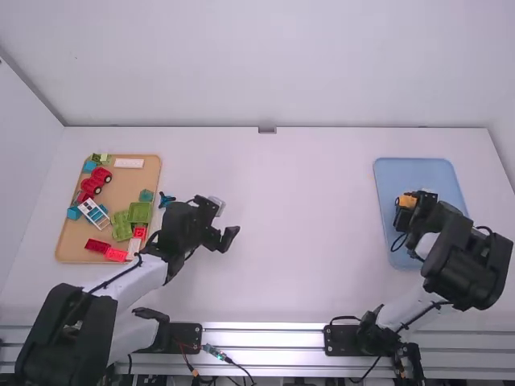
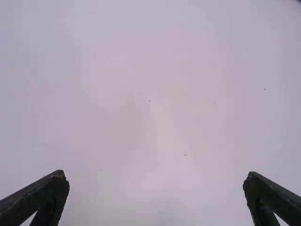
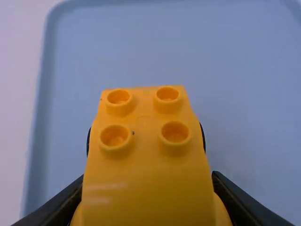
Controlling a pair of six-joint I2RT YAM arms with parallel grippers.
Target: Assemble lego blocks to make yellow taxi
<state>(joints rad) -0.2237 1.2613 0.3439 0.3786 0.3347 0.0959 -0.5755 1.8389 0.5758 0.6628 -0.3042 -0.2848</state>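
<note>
White far wall (image 1: 282, 64) behind white surface (image 1: 306, 217). Tan tray (image 1: 122, 185) on left, blue tray (image 1: 386, 181) on right. Left hand (image 1: 228, 219) right of tan tray, fingers spread, well apart from yellow body. Right hand (image 3: 148, 195) nearer: over blue tray's left side, clamped on yellow body (image 3: 148, 174), studs up, long axis seemingly near-to-far, fingers along flanks. Next likely straight down, then release; whether body touches tray, can't tell.

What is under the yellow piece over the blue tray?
The yellow piece hides what is directly under it; black curved edges peek out at its sides, with the blue tray around.
</note>
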